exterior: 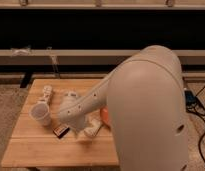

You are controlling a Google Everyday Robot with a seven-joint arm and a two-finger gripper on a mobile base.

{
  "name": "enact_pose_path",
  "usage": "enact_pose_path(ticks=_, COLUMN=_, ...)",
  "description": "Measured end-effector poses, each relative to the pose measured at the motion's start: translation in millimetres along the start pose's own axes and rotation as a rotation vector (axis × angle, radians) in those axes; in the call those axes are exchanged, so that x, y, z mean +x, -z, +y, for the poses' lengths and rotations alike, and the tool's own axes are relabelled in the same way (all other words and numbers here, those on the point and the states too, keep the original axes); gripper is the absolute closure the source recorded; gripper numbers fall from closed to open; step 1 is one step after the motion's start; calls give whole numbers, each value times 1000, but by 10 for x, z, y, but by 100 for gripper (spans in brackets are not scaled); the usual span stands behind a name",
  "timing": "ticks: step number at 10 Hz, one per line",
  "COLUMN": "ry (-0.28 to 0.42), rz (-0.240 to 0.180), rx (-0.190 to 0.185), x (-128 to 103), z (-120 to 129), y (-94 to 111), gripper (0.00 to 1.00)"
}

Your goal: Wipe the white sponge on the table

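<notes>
**Down low at mid-table, sponge sitting by my gripper**

Here I am, my arm (146, 110) sweeping in from the right and filling half the view. My gripper (90, 131) is low over the table (36, 145), near the front middle, just beside a small dark brown block (61, 131). Open or closed, holding anything or not? I cannot tell from here. The white sponge (71, 95) lies on the planks near the front middle, right beside the gripper. A white cup (41, 114) stands upright to the left. A small white object (47, 92) is beyond it. Something orange (104, 116) peeks out by my arm.
</notes>
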Motion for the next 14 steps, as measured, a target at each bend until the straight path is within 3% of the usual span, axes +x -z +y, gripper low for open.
enact_pose_path(ticks=9, ry=-22, rz=29, rx=29, x=-52, z=-56, y=-226, gripper=20)
enact_pose_path(ticks=10, ry=-24, rz=36, rx=34, x=-55, z=-59, y=-257, gripper=25)
enact_pose_path(ticks=14, ry=-29, rz=52, rx=50, x=-69, z=-64, y=-317, gripper=64)
